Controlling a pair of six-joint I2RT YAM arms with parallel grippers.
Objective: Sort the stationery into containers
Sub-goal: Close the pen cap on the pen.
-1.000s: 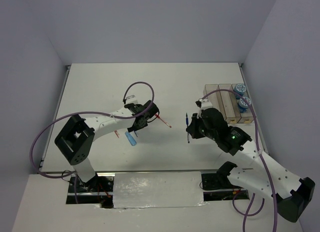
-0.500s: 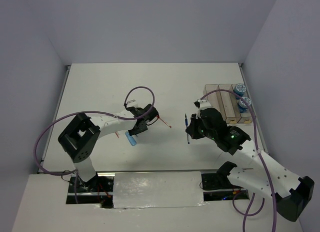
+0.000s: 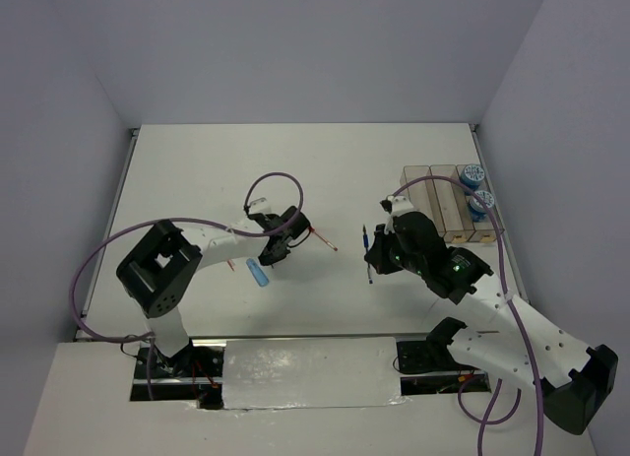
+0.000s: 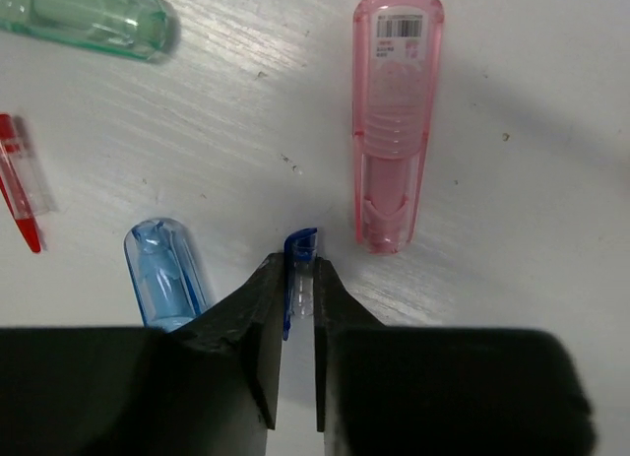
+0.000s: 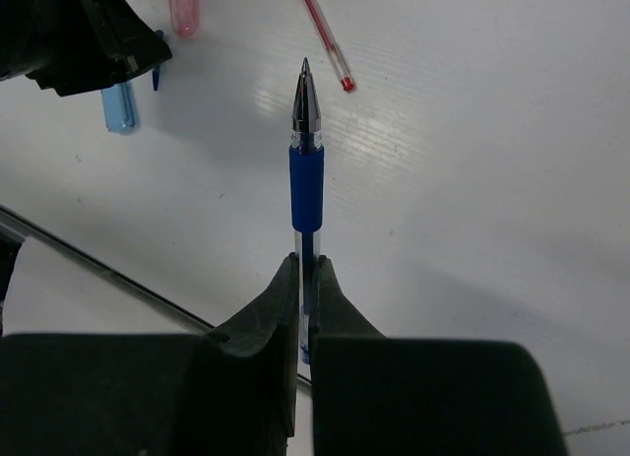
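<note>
White table [image 3: 197,170], top view: three joined clear bins [image 3: 448,212] are counted at the right side, with two blue-and-white rolls [image 3: 472,174] seated in the rightmost one. Two pens are counted. The red pen [image 3: 323,240] lies on the table between the arms, and the blue pen [image 5: 306,180] is pinched near its middle by the right gripper [image 5: 306,279], tip pointing away. Three oblong pieces are counted, but only the blue piece [image 3: 258,273] shows from above. The pink piece is seen in both wrist views, the green piece [image 4: 89,18] in the left wrist view alone. There the left gripper [image 4: 298,298] is clamped on one small blue clip [image 4: 300,254] between the blue and pink pieces. One small red piece [image 4: 20,185] lies at the left edge.
</note>
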